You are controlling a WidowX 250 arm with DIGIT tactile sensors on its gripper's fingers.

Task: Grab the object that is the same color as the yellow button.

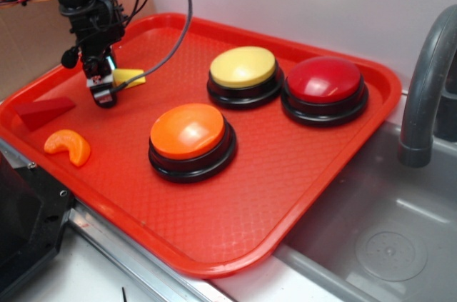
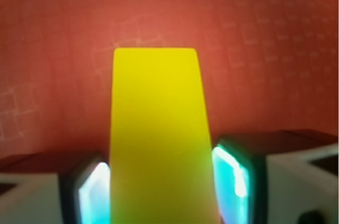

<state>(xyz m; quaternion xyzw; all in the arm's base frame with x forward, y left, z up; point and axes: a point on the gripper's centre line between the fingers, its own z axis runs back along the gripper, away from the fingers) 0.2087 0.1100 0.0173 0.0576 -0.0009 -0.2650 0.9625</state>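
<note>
The object, a small bright yellow wedge (image 1: 131,77), is at the back left of the red tray (image 1: 285,173). In the wrist view the yellow wedge (image 2: 159,128) fills the gap between my fingers, and both glowing pads (image 2: 233,179) press against its sides. My gripper (image 1: 105,93) points down at the wedge's left end and is shut on it. I cannot tell if the wedge still rests on the tray. The yellow button (image 1: 243,73), pale yellow on a black base, stands at the tray's back middle, well to the right of the gripper.
An orange-domed button (image 1: 190,138) stands at the tray's middle and a red-domed button (image 1: 324,86) at the back right. A red wedge (image 1: 44,111) and an orange crescent (image 1: 69,146) lie at the left edge. A grey faucet (image 1: 428,88) and sink (image 1: 385,245) are on the right.
</note>
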